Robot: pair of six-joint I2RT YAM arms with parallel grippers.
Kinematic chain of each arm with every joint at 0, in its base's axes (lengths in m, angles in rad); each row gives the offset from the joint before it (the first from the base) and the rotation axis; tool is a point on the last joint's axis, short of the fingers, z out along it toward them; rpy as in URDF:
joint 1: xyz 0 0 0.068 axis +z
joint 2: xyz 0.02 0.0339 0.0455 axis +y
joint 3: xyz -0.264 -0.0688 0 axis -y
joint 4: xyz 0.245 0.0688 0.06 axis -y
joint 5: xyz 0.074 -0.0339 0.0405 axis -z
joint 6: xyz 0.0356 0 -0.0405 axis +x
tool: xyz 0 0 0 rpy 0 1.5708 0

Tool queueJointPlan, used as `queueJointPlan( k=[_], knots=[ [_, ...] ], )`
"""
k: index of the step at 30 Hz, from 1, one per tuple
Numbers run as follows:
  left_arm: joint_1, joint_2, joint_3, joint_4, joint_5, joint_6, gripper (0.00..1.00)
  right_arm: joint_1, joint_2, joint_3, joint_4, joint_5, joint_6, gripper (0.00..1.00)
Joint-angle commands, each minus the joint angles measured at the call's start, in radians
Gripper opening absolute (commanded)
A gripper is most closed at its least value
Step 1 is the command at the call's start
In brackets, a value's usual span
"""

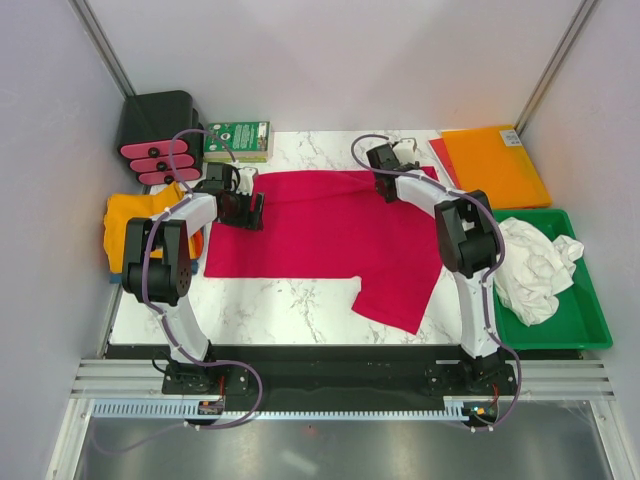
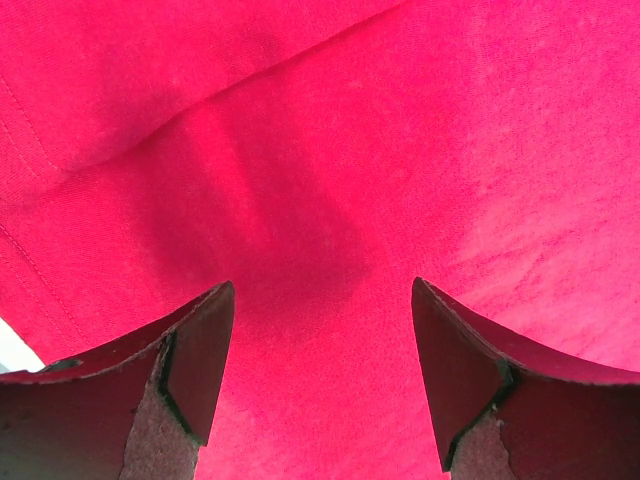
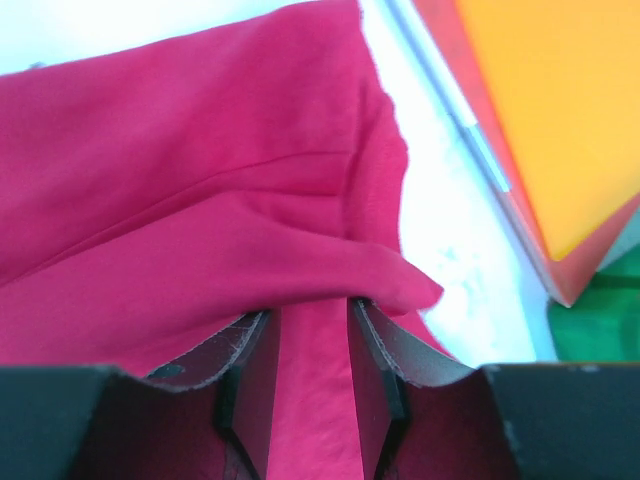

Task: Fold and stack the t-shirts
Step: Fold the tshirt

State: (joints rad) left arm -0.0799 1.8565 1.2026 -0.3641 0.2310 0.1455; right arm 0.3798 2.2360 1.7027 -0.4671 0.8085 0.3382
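Note:
The crimson-red t-shirt [image 1: 320, 225] lies spread flat on the marble table, with one sleeve hanging toward the front at the lower right. My left gripper [image 1: 252, 213] hovers over its left part; in the left wrist view the gripper [image 2: 323, 300] is open and only red cloth [image 2: 330, 150] shows below it. My right gripper [image 1: 383, 187] is at the shirt's far right corner. In the right wrist view it [image 3: 310, 320] stands partly open, and a fold of the red shirt [image 3: 200, 200] lies across its fingertips. A yellow t-shirt [image 1: 135, 220] sits bunched at the left edge. A white one [image 1: 530, 265] lies crumpled in the green tray [image 1: 590, 335].
A flat orange plastic sheet [image 1: 490, 165] [image 3: 560, 110] lies at the back right, close to my right gripper. A black box with pink pieces [image 1: 155, 135] and a green box [image 1: 238, 140] stand at the back left. The cell's walls close in both sides.

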Motion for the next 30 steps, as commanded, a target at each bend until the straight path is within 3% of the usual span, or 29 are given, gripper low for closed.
queueJointPlan(
  k=[1, 10, 19, 30],
  knots=[
    [0.003, 0.012, 0.022, 0.017, 0.016, -0.021, 0.78, -0.007, -0.062, 0.035, -0.016, 0.052, 0.035, 0.4],
    [0.003, 0.018, 0.023, 0.016, 0.021, -0.023, 0.78, 0.051, -0.17, -0.09, 0.082, -0.075, 0.027, 0.42],
    [0.003, 0.012, 0.012, 0.016, 0.037, -0.024, 0.78, 0.073, -0.092, -0.091, 0.061, -0.218, 0.079, 0.41],
    [0.003, 0.026, 0.011, 0.016, 0.044, -0.03, 0.78, 0.067, -0.052, -0.071, 0.022, -0.192, 0.079, 0.37]
  ],
)
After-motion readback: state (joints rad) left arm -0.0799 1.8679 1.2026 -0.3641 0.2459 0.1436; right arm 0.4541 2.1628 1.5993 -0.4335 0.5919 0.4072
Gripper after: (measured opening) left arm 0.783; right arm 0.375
